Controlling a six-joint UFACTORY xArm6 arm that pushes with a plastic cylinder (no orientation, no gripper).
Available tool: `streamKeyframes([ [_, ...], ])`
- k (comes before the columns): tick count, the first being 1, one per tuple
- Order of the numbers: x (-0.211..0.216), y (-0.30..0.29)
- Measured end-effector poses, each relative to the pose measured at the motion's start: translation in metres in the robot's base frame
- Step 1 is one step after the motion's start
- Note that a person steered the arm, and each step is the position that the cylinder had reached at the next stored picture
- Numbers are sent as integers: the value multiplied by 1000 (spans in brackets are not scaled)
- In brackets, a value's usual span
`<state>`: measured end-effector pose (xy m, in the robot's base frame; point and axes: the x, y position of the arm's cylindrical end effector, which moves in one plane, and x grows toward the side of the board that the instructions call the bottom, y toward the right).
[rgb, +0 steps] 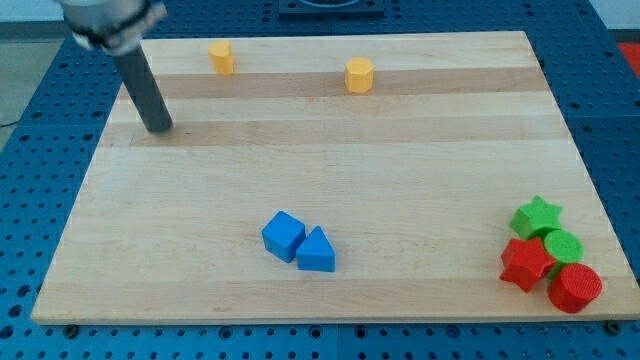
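My tip rests on the wooden board near the view's upper left, touching no block. The nearest block is a yellow heart-shaped block up and to the right of the tip. A yellow hexagonal block sits farther right along the top. A blue cube and a blue triangular block touch each other near the bottom middle. At the bottom right a green star, a green cylinder, a red star and a red cylinder are bunched together.
The board lies on a blue perforated table. The red cylinder sits right at the board's bottom right edge.
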<state>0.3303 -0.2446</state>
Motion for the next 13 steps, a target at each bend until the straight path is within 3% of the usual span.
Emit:
streamKeyframes([
  [1, -103, 8],
  [2, -102, 74],
  [7, -58, 201],
  [11, 33, 259],
  [12, -13, 242],
  [13, -22, 230],
])
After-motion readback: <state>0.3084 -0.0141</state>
